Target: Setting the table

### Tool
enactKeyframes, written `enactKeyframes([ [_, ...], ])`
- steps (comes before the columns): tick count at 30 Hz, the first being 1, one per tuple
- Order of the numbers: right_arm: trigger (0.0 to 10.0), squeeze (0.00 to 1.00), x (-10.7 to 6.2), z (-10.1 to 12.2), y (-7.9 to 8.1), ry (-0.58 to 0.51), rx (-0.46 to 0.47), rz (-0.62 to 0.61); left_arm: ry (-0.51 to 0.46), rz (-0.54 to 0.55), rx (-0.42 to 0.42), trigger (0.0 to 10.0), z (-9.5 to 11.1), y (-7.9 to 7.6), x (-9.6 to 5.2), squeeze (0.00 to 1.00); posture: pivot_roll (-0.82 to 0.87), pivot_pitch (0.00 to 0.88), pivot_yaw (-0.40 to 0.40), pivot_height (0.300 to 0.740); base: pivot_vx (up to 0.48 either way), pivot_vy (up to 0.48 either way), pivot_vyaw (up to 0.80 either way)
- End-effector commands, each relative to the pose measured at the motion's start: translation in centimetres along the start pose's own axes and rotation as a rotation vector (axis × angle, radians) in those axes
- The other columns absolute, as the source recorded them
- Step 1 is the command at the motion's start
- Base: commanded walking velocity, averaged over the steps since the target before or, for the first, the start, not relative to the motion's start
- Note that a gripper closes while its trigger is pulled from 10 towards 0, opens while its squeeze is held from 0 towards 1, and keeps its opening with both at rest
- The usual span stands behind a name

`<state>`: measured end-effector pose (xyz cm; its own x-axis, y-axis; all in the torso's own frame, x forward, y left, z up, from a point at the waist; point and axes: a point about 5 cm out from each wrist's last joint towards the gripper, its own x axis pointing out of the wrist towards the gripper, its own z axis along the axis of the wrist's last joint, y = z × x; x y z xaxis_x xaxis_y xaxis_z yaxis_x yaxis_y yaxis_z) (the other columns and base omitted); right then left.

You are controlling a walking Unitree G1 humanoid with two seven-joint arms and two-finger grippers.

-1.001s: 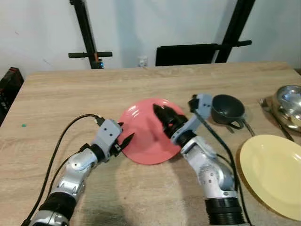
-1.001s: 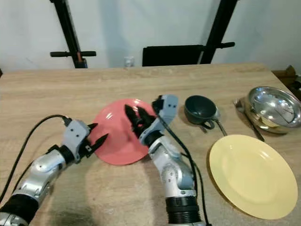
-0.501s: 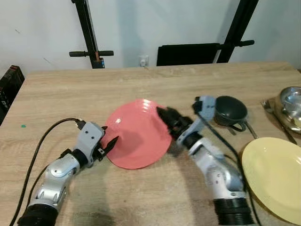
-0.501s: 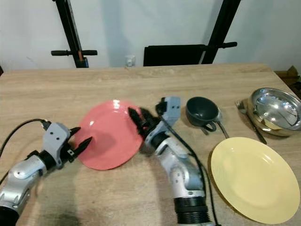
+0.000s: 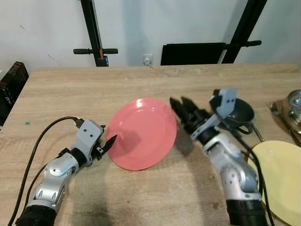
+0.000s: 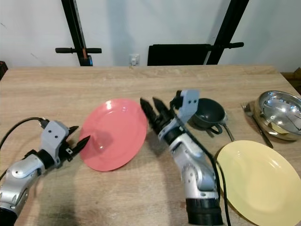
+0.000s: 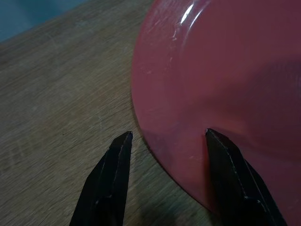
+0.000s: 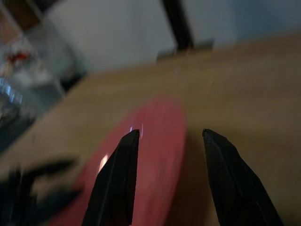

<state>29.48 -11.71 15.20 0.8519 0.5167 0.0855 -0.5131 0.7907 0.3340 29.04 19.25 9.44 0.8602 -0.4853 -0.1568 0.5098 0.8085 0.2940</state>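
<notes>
While your left gripper [image 5: 109, 142] straddles the near rim of the round pink plastic plate [image 5: 141, 134] with fingers apart (nothing clamped yet), the right gripper [image 6: 151, 106], also spread, hovers just beyond its right-hand edge, moving free of it over the wooden table [image 5: 70, 94].

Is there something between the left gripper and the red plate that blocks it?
Nothing visible does. The left gripper is open at the near rim of the red plate: one finger over the plate, the other over the bare wooden table. The right gripper is open just beyond the plate's right-hand edge.
</notes>
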Motion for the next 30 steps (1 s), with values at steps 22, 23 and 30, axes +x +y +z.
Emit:
enactKeyframes([
  [22, 10.0, 0.0, -1.9, -3.0, 0.5, 0.174, 0.249, 0.141, 0.209, -0.04, -0.066, 10.0, -3.9, -1.7, -1.5, 0.0, -0.09, 0.047, 0.028, 0.74, 0.0, 0.0, 0.0],
  [23, 10.0, 0.0, -2.0, -3.3, 0.8, 0.187, 0.268, 0.157, 0.208, -0.04, -0.066, 10.0, -3.9, -1.7, -1.5, 0.0, -0.09, 0.047, 0.028, 0.74, 0.0, 0.0, 0.0],
  [30, 10.0, 0.0, -1.6, -5.4, 2.5, 0.26, 0.365, 0.209, 0.205, -0.035, -0.068, 10.0, -3.9, -1.7, -1.5, 0.0, -0.08, 0.048, 0.02, 0.74, 0.0, 0.0, 0.0],
])
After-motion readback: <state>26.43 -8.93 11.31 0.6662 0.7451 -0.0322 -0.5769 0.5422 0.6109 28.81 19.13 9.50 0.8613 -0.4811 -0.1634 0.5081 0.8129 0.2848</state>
